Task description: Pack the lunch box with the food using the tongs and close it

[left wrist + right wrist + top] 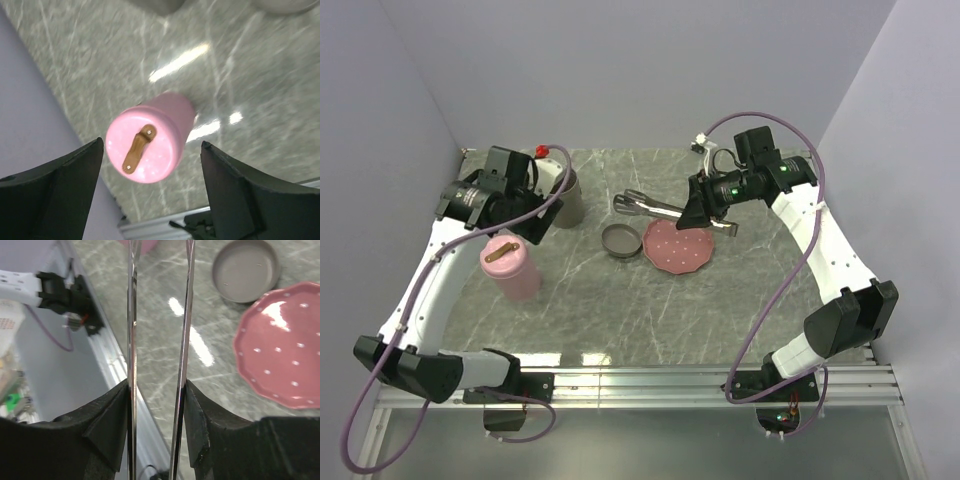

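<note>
Tongs (131, 315) pinched in right arm (800, 215) jaws near plate (678, 247); left arm (430, 280) jaws wide, empty, above lunch box (150, 140).

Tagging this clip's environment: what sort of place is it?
Probably a lab test cell, not a kitchen: plain lilac partition walls, grey marble-pattern tabletop, silver aluminium extrusion rail at its near edge.

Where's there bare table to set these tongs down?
Widest bare patch: the near table, between the pink lunch box and the right arm, in front of the plate. Crowded behind it, where grey dish, plate and tongs cluster.
</note>
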`<action>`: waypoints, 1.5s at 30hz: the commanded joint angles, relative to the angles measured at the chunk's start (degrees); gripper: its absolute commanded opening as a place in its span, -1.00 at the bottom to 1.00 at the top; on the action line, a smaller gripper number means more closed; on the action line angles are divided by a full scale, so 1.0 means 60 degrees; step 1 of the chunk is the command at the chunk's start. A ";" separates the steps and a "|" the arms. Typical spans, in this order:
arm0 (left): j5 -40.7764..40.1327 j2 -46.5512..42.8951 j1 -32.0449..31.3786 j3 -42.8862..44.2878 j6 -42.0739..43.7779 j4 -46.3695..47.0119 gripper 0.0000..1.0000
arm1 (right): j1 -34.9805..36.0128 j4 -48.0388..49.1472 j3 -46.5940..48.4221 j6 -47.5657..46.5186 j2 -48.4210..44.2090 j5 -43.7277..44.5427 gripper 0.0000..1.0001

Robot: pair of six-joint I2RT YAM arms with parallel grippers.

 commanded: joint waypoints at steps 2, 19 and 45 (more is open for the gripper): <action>0.1516 -0.0631 0.0248 0.0829 -0.0412 0.0502 0.70 | 0.0269 0.0015 -0.0098 -0.0922 0.0009 0.1200 0.00; 0.8153 -0.0852 0.3560 0.1183 -0.2068 0.2334 0.84 | 0.3375 0.1289 -0.0787 -0.2446 0.1342 0.5962 -0.07; 0.7860 -0.1306 0.3574 0.0172 -0.1804 0.2598 0.85 | 0.3785 0.0909 0.0004 -0.3135 0.2836 0.6065 -0.33</action>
